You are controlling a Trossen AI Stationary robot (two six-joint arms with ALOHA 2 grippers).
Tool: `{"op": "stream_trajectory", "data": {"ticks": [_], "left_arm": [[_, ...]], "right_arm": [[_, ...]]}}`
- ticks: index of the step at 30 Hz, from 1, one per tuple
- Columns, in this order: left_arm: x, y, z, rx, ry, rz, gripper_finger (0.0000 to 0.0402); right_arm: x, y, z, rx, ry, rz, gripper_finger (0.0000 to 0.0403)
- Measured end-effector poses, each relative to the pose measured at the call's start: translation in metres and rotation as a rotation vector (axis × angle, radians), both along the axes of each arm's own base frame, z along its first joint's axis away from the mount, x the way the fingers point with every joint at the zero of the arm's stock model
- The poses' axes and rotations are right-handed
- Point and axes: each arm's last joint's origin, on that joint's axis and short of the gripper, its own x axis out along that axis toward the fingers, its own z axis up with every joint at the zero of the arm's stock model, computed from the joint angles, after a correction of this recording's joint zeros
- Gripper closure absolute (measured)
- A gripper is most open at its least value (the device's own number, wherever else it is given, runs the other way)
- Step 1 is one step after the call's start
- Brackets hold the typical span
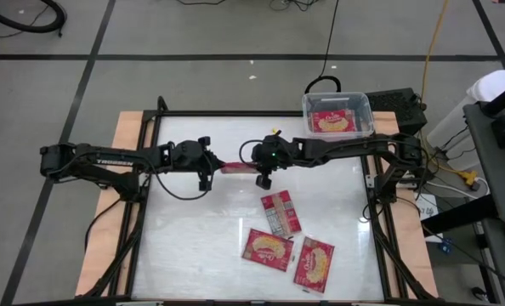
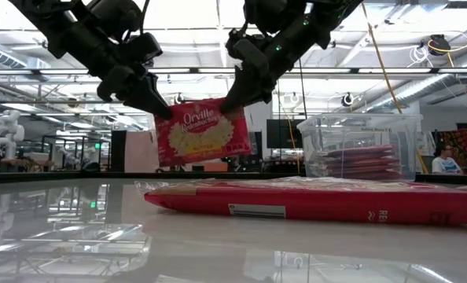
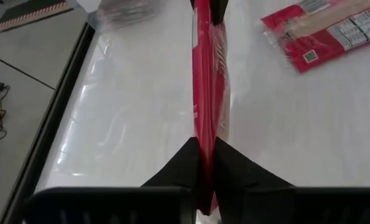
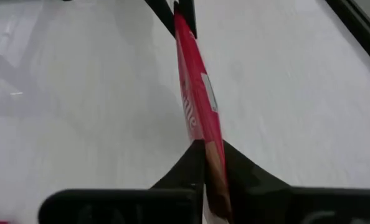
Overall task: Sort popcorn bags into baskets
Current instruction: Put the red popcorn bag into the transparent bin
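- Above mid-counter point(image 1: 193, 229), held bag point(image 1: 234, 167) hangs upright (clear of the surface).
- left gripper point(image 1: 208, 166) fingers clamp one edge, right gripper point(image 1: 257, 166) fingers the opposite edge.

Bright, even overhead lighting; ceiling strip lamps point(image 2: 218, 72) visible in low view, blown out near top edge. Glossy white table point(image 1: 193, 229) mirrors the lamps: broad glare patches in high view and left wrist view, soft reflections across low-view foreground. Shadows faint and diffuse. Low view: nearest lying popcorn bag point(image 2: 312, 200) fairly sharp, room bkgd softer. Wrist views: held popcorn bag point(image 3: 208, 93) slightly blurred close to lens; own fingers point(image 4: 191, 168) dark silhouettes w/o detail.
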Motion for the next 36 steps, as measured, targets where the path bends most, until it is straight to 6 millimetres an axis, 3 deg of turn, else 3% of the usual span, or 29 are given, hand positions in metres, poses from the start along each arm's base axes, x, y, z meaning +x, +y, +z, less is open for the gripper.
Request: {"op": "stream_trajectory", "data": {"ticks": [3,7,12,16,20,25,30,36], "left_arm": [[0.000,0.000,0.000,-0.018,0.001,0.012,0.0344],[0.001,0.001,0.002,-0.047,-0.041,0.071,0.0268],[0.001,0.000,0.003,-0.068,-0.072,0.211,0.0162],[0.001,0.001,0.003,-0.105,-0.097,0.295,0.0117],[0.002,-0.004,0.003,-0.177,-0.122,0.297,0.0109],[0.008,-0.021,0.006,-0.215,-0.161,0.216,0.0128],[0.015,-0.036,0.004,-0.229,-0.181,0.152,0.0155],[0.027,-0.049,-0.003,-0.254,-0.212,0.105,0.0179]], "right_arm": [[-0.003,0.000,0.002,-0.004,0.014,0.002,0.0384],[-0.014,-0.003,0.009,-0.014,0.060,0.000,0.0391],[-0.039,-0.005,0.029,-0.016,0.133,-0.030,0.0396],[-0.066,-0.002,0.055,-0.082,0.150,-0.080,0.0395],[-0.096,-0.002,0.085,-0.125,0.107,-0.126,0.0395],[-0.136,-0.009,0.117,-0.146,0.024,-0.193,0.0395],[-0.175,-0.020,0.134,-0.199,0.013,-0.249,0.0394],[-0.208,-0.039,0.141,-0.236,0.052,-0.366,0.0393]]}}
